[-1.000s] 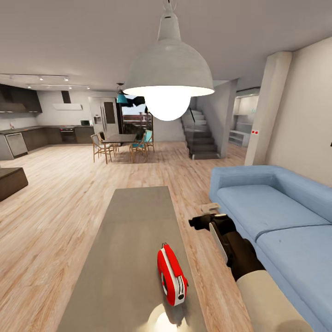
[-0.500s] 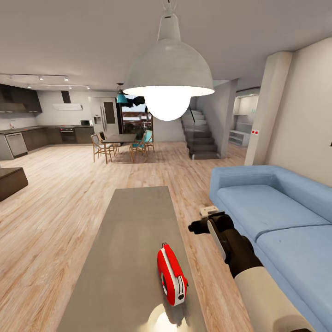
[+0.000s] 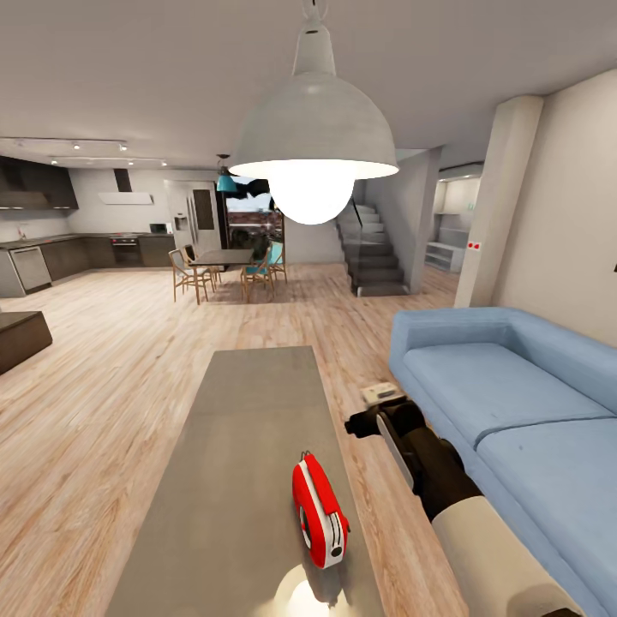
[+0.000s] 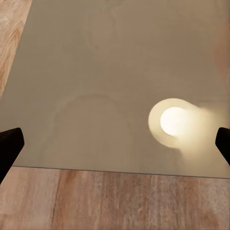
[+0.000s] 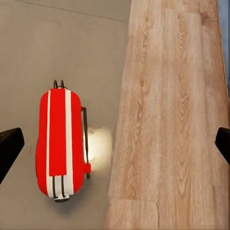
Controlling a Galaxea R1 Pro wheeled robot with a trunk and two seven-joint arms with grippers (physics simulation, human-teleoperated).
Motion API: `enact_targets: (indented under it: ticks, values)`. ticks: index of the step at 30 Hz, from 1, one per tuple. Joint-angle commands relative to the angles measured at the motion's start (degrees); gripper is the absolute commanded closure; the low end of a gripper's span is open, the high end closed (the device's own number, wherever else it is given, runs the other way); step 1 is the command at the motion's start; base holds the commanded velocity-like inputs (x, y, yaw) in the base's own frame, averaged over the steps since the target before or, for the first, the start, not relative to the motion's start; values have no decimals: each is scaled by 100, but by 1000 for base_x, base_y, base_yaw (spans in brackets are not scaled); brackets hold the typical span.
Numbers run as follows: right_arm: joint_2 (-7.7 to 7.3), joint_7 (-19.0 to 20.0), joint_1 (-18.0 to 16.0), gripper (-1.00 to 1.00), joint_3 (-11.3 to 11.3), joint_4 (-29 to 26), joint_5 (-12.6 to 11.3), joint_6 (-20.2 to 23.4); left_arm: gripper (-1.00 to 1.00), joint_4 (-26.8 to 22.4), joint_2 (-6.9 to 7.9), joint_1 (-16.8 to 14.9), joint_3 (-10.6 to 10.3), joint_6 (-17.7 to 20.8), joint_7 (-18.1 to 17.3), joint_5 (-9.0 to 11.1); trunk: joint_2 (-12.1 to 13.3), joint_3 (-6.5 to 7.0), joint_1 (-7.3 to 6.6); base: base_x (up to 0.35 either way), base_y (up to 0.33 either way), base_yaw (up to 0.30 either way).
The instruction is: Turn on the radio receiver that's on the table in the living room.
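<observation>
The red radio receiver (image 3: 320, 512) stands on its edge near the right side of the long grey coffee table (image 3: 248, 403), with its thin wire handle on top. My right gripper (image 3: 358, 423) hangs open over the floor strip just right of the table, a little beyond the radio and above it. In the right wrist view the radio (image 5: 60, 143) lies below, off to one side of my open gripper (image 5: 115, 148), with the table edge under the middle. My left gripper (image 4: 115, 146) is open above the bare glossy table top (image 4: 96, 72), where a lamp reflection glows.
A blue sectional sofa (image 3: 514, 403) runs along the right, with a narrow strip of wood floor (image 3: 368, 480) between it and the table. A white dome pendant lamp (image 3: 313, 137) hangs ahead. Further back are a dining table with chairs (image 3: 224, 261), stairs (image 3: 373, 257) and a dark bench (image 3: 17, 338).
My right gripper has shifted a little to the left, toward the table's right edge. The radio has not moved.
</observation>
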Motion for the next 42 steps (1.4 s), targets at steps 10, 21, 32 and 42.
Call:
enact_targets:
  ticks: [10, 21, 32, 42]
  values:
    - [-192, 0, 2, -100, -81, -40, 20, -3, -100, 2, 2, 0, 3, -1, 14, -14, 0, 0, 0, 0, 0, 0]
    - [-207, 38, 1, -100, -769, -50, 25, -11, -100, 9, -6, 0, 1, 7, 28, -14, 0, 0, 0, 71, 0, 0]
    - [-208, 47, 2, -100, -941, -51, 27, -7, -100, 9, -4, 0, 1, 4, 34, -6, 0, 0, 0, 277, 0, 0]
    - [-208, 55, 2, -100, -892, -51, 9, -10, -100, 9, -8, 0, 0, 0, 32, -8, 0, 0, 0, 23, 0, 0]
